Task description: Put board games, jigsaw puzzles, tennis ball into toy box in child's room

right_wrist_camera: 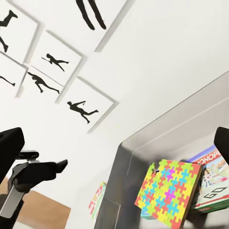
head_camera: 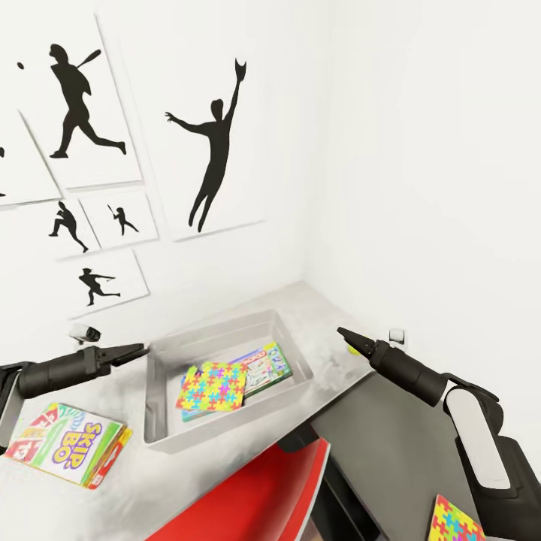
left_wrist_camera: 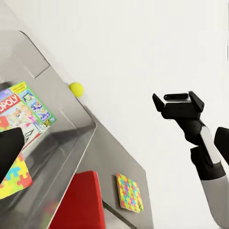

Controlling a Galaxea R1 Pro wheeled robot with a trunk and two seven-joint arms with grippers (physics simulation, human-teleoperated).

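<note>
ball (head_camera: 352, 348): on the table (head_camera: 330, 315), just behind the right gripper (head_camera: 342, 331) tip; a nudge could roll it off the edge
right fingers: wide open, empty
left gripper (head_camera: 134, 350): wide open, empty, beside the toy box (head_camera: 161, 353)
SKIP BO (head_camera: 68, 443): still out
puzzle (head_camera: 454, 522): on the grey part of the table, awkward to reach
</note>
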